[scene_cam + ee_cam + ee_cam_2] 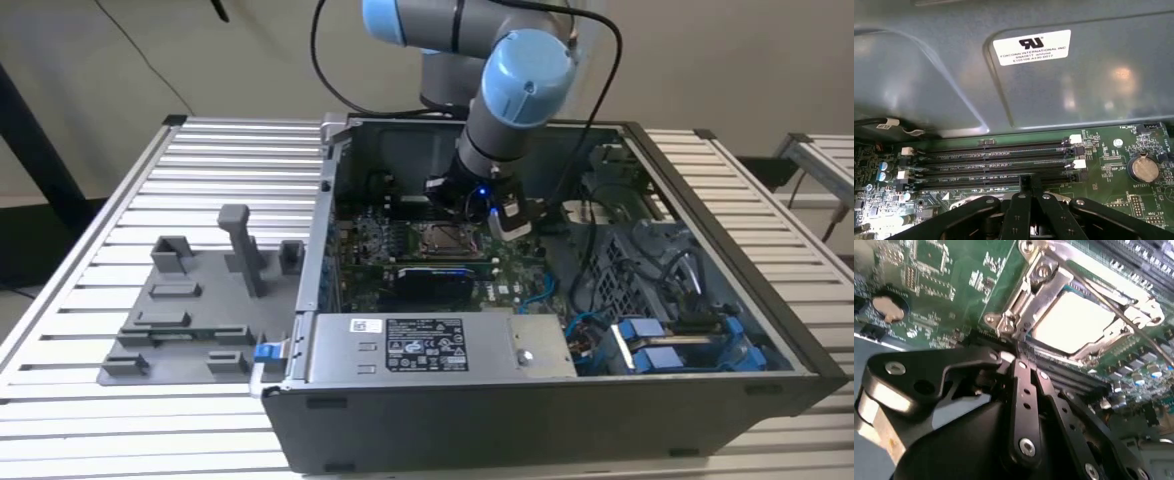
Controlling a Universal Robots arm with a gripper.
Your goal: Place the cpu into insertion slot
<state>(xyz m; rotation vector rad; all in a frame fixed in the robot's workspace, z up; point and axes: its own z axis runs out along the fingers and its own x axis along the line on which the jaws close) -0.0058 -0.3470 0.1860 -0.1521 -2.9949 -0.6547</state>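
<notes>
An open computer case (pixel 534 400) lies on a ribbed metal surface (pixel 120 200), with its green motherboard (pixel 400 250) facing up. A grey and blue robot arm (pixel 514 90) reaches down into the case from the far edge of the surface, and its black claw (pixel 497 222) hangs just above the board near the middle of the case. In the exterior view the insertion slot (pixel 441 237) is a small square socket with a shiny metal frame, just beside the claw toward the exterior view's left. In the second wrist view the cpu (pixel 1076 322) is a flat square chip with a pale silvery face, lying inside the insertion slot (pixel 1024 315), whose metal frame sits around its edges and whose thin wire lever (pixel 1114 305) crosses one corner. The claw (pixel 1021 357) in that view is clenched, its black fingers (pixel 1021 405) pressed together with nothing between them, and its tip is just beside the socket's frame, apart from the chip. In the first wrist view the closed claw (pixel 1026 192) points at long narrow black connector strips (pixel 994 160) that run side by side across the board, with a round coin battery (pixel 1145 169) near them and the grey inner wall of the case (pixel 929 75) beyond. A boxy grey power supply (pixel 441 345) fills the near edge of the case, beside blue cables (pixel 667 345). A grey plastic fixture (pixel 187 300) stands on the surface toward the exterior view's left, right beside the case.
</notes>
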